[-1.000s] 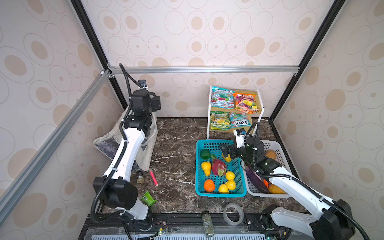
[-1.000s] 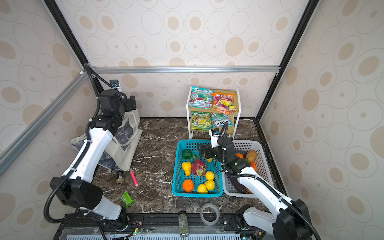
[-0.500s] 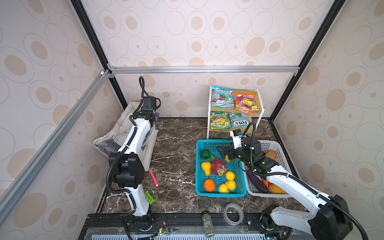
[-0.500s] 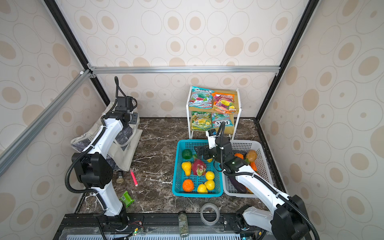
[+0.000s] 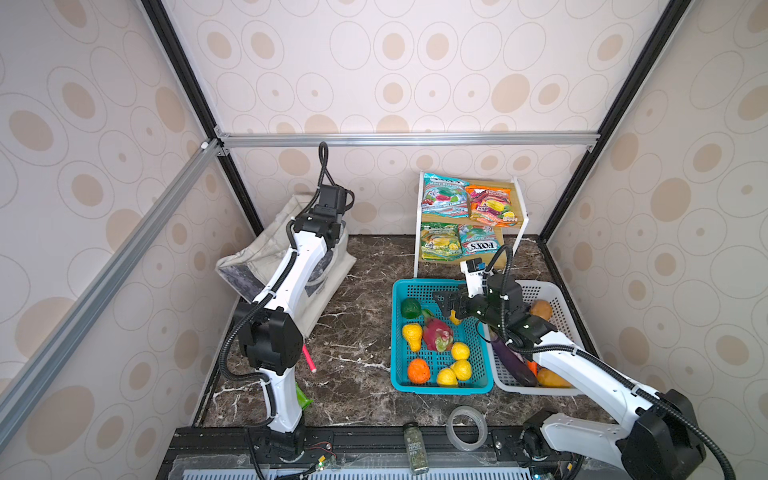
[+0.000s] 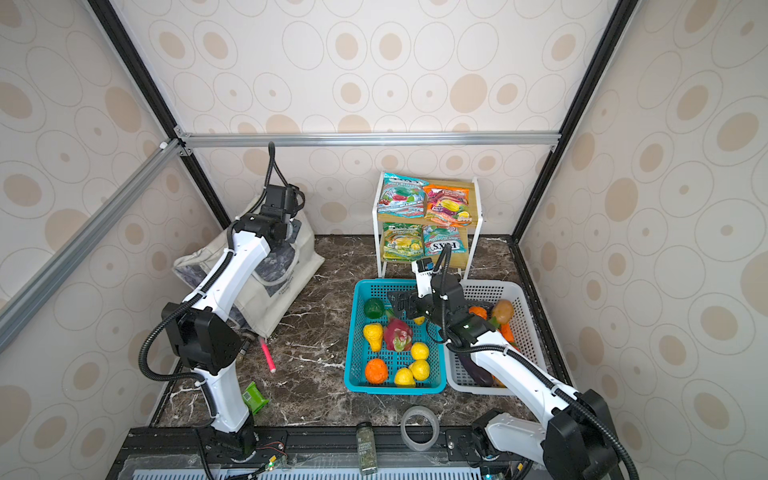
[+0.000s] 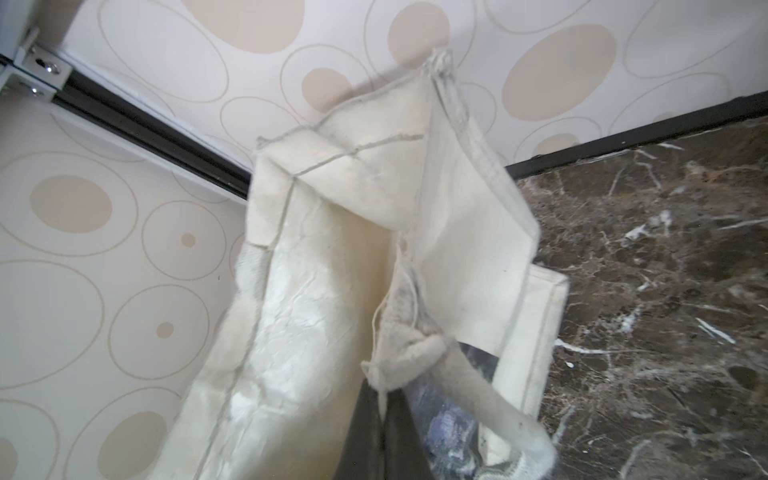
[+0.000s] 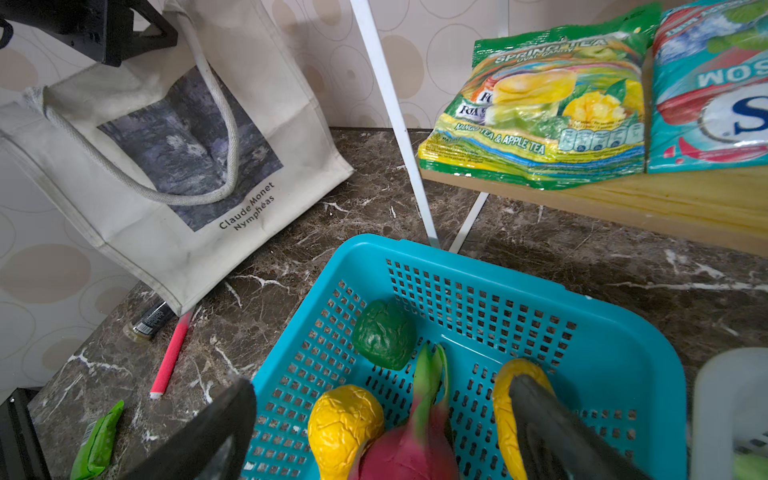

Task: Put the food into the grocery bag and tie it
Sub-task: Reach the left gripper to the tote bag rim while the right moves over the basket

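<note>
The grocery bag (image 5: 332, 270) slumps in the back left corner, off-white with a dark marbled panel (image 8: 187, 137) and rope-like handles. My left gripper (image 7: 380, 390) is shut on a fold of the bag's pale rim, holding that edge up. My right gripper (image 5: 446, 305) hangs open just above the teal basket (image 5: 440, 286). Under its spread fingers lie a pink dragon fruit (image 8: 409, 453), a yellow pear (image 8: 345, 419) and a green fruit (image 8: 384, 338). More food lies elsewhere: an aubergine (image 5: 513, 361) in the white basket (image 5: 557, 291) and candy packets (image 5: 469, 203) on the shelf.
A pink pen (image 5: 308, 359) and a green wrapper (image 5: 303, 401) lie on the marble near the left arm's base. A spice jar (image 5: 415, 446) and a tape roll (image 5: 467, 428) sit at the front edge. The white shelf's legs (image 8: 399, 124) stand behind the teal basket.
My left gripper dropped from above the bag to its rim and shut on the fabric. My right gripper stayed open over the teal basket, shifting only slightly.
</note>
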Tool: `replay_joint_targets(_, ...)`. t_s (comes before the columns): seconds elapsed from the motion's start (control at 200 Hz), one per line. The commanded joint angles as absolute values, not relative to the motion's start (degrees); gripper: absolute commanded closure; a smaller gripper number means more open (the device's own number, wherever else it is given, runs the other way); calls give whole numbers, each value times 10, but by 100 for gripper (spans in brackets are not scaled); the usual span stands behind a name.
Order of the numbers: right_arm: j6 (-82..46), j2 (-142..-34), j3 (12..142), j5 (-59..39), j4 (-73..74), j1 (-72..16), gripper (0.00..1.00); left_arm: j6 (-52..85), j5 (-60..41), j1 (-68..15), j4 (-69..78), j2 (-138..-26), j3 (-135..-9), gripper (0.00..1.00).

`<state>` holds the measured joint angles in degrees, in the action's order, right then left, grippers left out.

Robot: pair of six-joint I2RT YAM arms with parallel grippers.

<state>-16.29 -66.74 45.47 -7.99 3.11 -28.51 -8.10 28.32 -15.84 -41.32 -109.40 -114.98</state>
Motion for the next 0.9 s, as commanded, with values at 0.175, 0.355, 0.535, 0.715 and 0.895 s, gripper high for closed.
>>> replay_joint_targets(0.175,-178,-680,467,-92,51,-301,3,12,250,-246,-488,-1071,-1148,100)
replay_joint_targets(0.355,-185,-711,489,-91,61,-333,4,75,173,-286,-440,-1029,-1059,94)
replay_joint_targets(0.535,-235,-743,507,-63,88,-366,3,114,62,-292,-368,-987,-990,69)
replay_joint_targets(0.715,-337,-778,518,-48,134,-374,4,102,56,-281,-381,-1002,-1027,56)
replay_joint_targets(0.895,-391,-828,589,-10,101,-406,5,91,34,-257,-374,-999,-1077,48)
